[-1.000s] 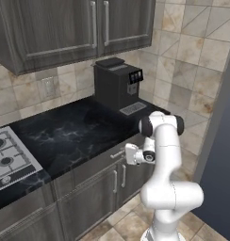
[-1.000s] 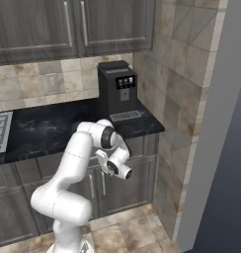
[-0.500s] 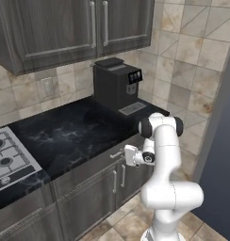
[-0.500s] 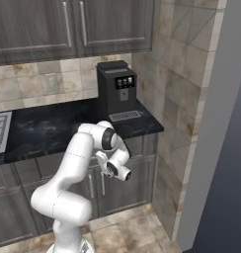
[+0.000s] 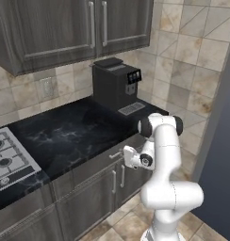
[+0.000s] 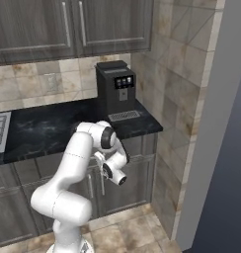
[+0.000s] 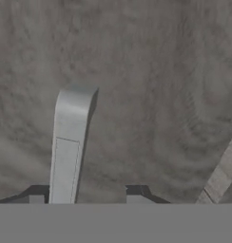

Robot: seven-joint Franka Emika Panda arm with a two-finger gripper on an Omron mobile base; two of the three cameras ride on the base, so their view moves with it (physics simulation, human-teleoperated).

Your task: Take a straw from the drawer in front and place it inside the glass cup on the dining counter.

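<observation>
- The drawer [image 7: 137, 71] front, shut, fills the hand view, its silver handle [image 7: 68, 142] rising beside the left fingertip [image 7: 37, 197].
- Fingers [image 7: 84, 199] part-open, gripping nothing; handle off-centre between them.

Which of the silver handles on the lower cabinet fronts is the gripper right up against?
The short horizontal drawer handle just under the counter edge, which the gripper is at. The others, like the cabinet door handle below, are vertical bars.
</observation>
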